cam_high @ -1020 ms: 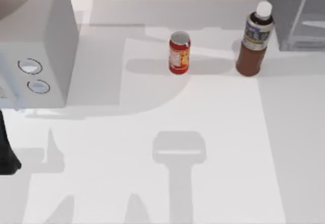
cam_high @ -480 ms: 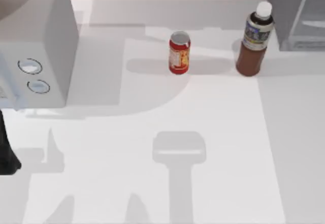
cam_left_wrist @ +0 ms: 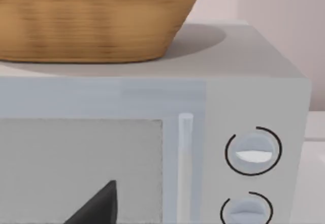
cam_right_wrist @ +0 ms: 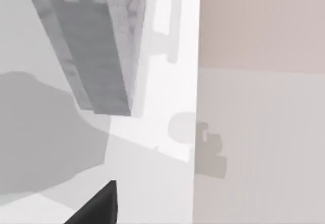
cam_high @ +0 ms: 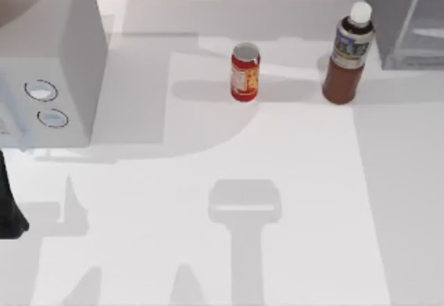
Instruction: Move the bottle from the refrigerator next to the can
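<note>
Rendered kitchen mock-up: white dial oven (cam_high: 48,63) carrying wicker basket (cam_left_wrist: 96,18), grey refrigerator (cam_high: 406,14) standing on white desk (cam_high: 208,216).

White box (cam_high: 48,63) with two dials (table's left) bears wicker basket (cam_left_wrist: 96,21).

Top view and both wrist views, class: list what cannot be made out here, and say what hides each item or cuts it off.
1. Refrigerator: top view, cut off by the top and right edges, so its inside is unseen.
2. White box with two dials: top view, cut by the left edge; the left wrist view crops its door.
3. Basket: left wrist view, its upper part is cut off.
4. Left tool and right tool: each wrist view has just a dark sliver at the bottom edge, so open or shut is unreadable.
5. Bottle label text: too small.
</note>
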Robot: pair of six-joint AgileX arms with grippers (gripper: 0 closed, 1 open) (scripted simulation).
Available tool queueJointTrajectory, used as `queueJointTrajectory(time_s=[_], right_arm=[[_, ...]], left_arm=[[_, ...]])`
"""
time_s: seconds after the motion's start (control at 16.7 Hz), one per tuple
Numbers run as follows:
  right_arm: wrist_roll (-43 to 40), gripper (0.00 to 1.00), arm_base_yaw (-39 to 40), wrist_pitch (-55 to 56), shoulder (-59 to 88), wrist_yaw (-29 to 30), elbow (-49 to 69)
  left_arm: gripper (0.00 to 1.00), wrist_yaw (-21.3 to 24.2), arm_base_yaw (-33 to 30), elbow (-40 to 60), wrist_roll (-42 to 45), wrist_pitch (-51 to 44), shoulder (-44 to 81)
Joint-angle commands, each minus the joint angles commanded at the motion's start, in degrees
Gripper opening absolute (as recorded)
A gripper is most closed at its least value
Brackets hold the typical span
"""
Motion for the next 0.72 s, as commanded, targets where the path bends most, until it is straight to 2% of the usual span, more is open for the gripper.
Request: queueJointTrajectory(time_s=[0.54, 0.72], right_arm=[[45.63, 1.00, 26.58, 36.57, 0.28, 5.64, -0.84], [57.11, 1.00, 34.05, 46.92, 0.16, 7.33, -1.09]], left_arm=[[1.00, 0.00, 0.00, 0.00, 0.00, 0.00, 0.00], [1.00, 0.00, 0.00, 0.00, 0.00, 0.00, 0.00]])
